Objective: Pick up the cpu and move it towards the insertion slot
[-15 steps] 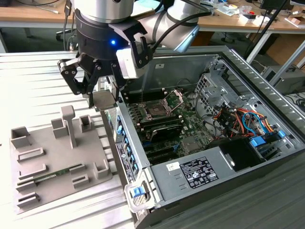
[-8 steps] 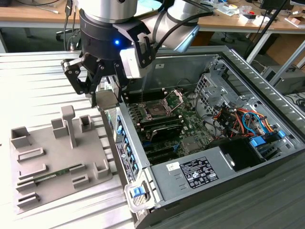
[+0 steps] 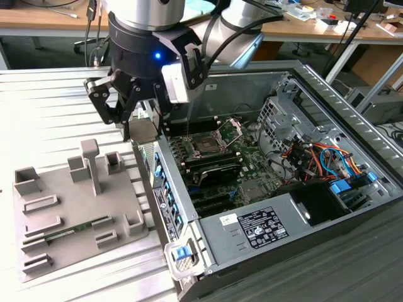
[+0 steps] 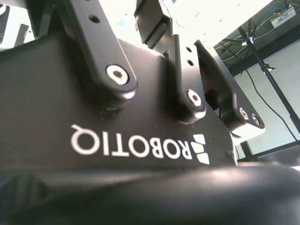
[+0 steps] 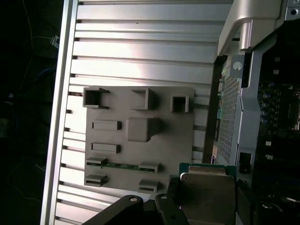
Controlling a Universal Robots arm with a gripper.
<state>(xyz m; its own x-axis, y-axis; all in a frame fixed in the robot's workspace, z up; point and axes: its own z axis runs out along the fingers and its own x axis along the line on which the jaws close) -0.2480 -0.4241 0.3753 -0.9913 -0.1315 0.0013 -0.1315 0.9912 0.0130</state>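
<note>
1. An open computer case [image 3: 271, 214] lies on the ribbed worktop [image 3: 38, 113]; its near wall [image 3: 165, 189] stands between the grey tray [image 3: 69, 207] and the insertion slot [image 3: 211, 143].
2. The jaws [image 3: 143, 126] are closed on the cpu [image 3: 145, 130], held in the air just above that wall; the first wrist view shows its pale top [image 5: 206, 192].
3. A green memory stick [image 3: 82, 227] lies in the tray.

The tool [image 3: 140, 119], clamped on the cpu [image 3: 143, 131], hangs just outside the computer case's near wall [image 3: 165, 195]. Beyond that wall the insertion slot [image 3: 206, 146] lies uncovered, its raised bracket [image 3: 230, 131] behind it. Opposite the wall, the grey tray's tall post [image 3: 90, 165] rises nearby.
</note>
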